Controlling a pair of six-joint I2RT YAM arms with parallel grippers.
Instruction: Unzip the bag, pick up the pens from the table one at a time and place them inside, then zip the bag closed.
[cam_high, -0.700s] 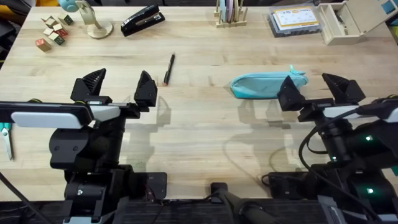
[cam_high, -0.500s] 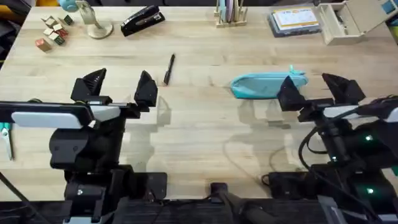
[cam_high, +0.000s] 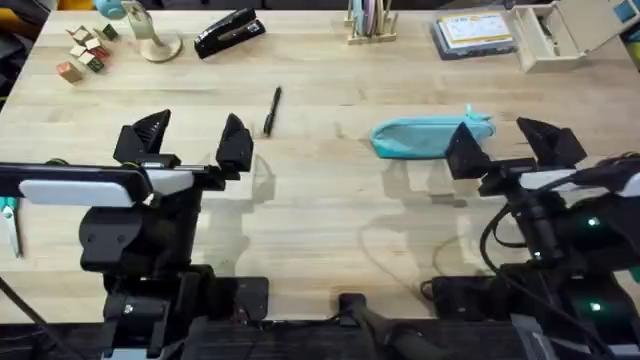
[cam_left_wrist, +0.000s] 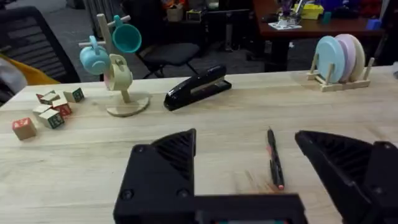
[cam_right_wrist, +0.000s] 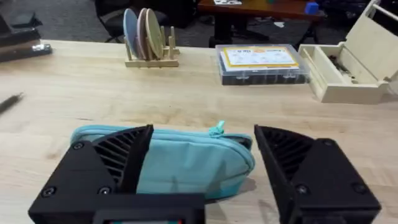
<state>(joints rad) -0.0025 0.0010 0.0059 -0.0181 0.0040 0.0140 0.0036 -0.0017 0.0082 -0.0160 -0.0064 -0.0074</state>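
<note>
Lying closed on the table (cam_high: 330, 200) right of centre, the bag (cam_high: 425, 137) is a long teal pouch with its pull tab (cam_right_wrist: 216, 129) at its right end. Opening it cleanly probably means pinning the fabric near that end, then pinching the small tab and drawing it straight along the zipper line. One pen (cam_high: 271, 110) lies well apart to the left, pointing away from the arms. The right gripper (cam_high: 515, 146) hovers just in front of the bag, fingers spread wide and empty. The left gripper (cam_high: 184, 142) hangs near the pen, also wide and empty.
</note>
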